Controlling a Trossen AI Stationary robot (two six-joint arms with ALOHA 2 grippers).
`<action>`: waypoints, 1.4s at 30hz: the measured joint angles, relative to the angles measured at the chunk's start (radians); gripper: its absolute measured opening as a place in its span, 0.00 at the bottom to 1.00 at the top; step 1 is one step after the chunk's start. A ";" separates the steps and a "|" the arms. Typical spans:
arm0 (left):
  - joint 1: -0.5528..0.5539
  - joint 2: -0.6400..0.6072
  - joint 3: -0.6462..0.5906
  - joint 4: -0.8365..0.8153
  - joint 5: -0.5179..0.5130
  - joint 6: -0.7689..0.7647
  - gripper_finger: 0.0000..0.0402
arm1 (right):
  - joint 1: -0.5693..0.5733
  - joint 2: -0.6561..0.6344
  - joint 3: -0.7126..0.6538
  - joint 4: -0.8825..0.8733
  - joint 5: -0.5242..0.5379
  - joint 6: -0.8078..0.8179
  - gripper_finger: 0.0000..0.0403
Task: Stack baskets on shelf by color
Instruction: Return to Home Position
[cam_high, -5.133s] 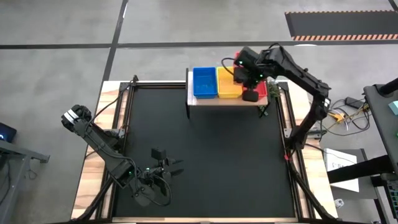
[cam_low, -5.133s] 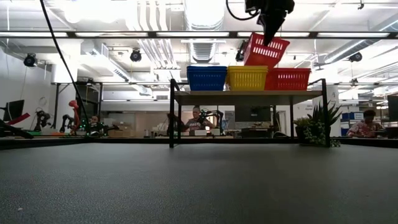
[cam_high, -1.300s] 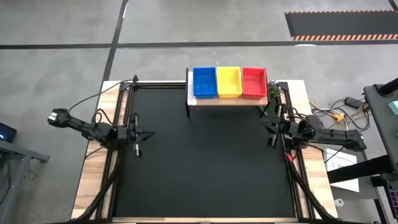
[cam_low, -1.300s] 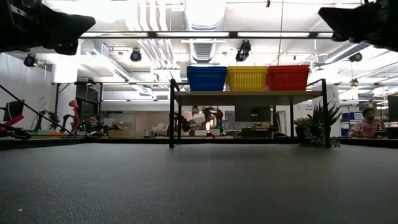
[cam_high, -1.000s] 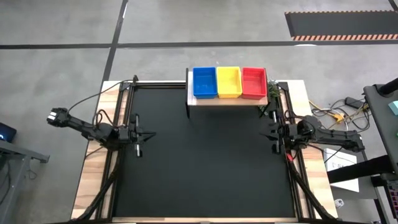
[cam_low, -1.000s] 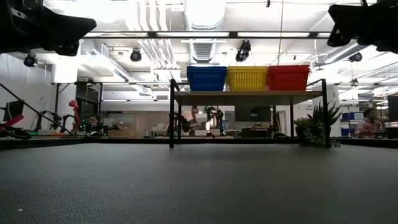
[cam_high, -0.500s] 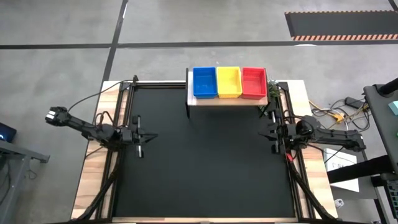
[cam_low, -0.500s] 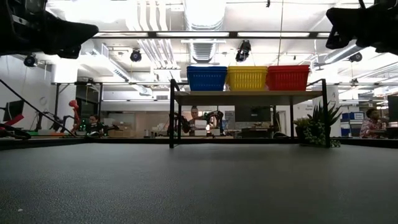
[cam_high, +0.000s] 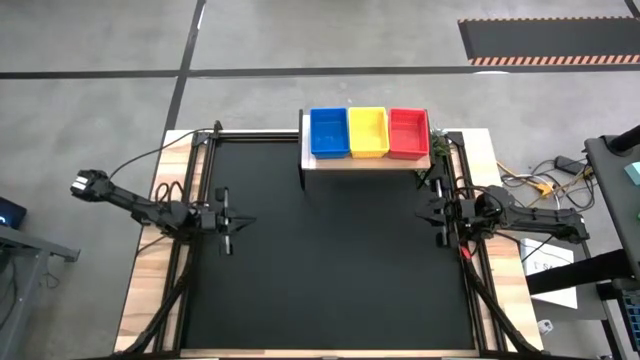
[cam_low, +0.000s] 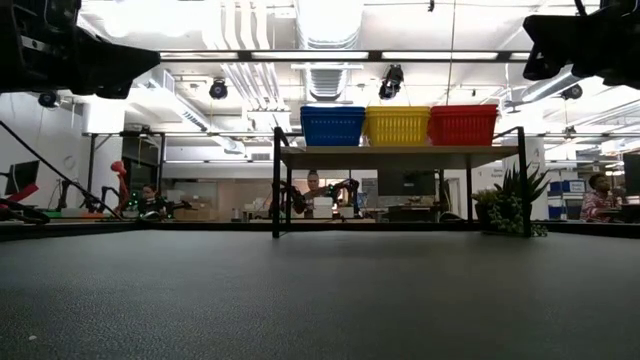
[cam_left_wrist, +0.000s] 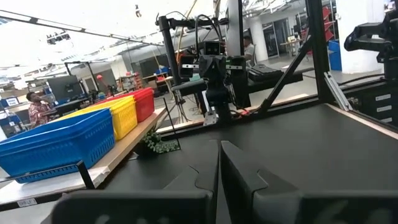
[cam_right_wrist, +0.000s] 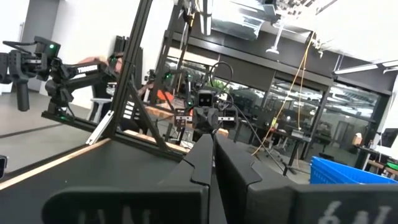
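Observation:
On the light wood shelf (cam_high: 365, 161) at the table's far edge stand a stack of nested blue baskets (cam_high: 329, 133), one of yellow and one of red, side by side. My left gripper (cam_high: 243, 222) hovers shut over the black mat near the table's left edge, with nothing in it. My right gripper (cam_high: 424, 215) hovers shut near the right edge, also with nothing in it. Each wrist view shows that arm's two fingers pressed together (cam_left_wrist: 219, 163) (cam_right_wrist: 212, 155).
A black mat (cam_high: 320, 260) covers the table between both arms. A black frame (cam_high: 205, 150) runs along the table's sides. A small green plant (cam_low: 510, 210) stands by the shelf's right leg. People and other equipment show in the room beyond.
My left gripper has slid a little toward the table's right and near edge, staying shut. My right gripper has kept still. The baskets have stayed on the shelf.

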 joint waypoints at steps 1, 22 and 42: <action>0.000 0.003 0.000 0.001 0.000 0.000 0.00 | 0.000 0.000 0.000 0.000 0.000 0.000 0.02; 0.000 0.069 0.000 0.001 0.000 0.000 0.00 | 0.000 0.000 0.000 0.000 -0.001 0.000 0.02; 0.000 0.172 -0.001 0.001 0.000 0.000 0.00 | 0.000 0.000 0.000 0.000 -0.001 0.000 0.02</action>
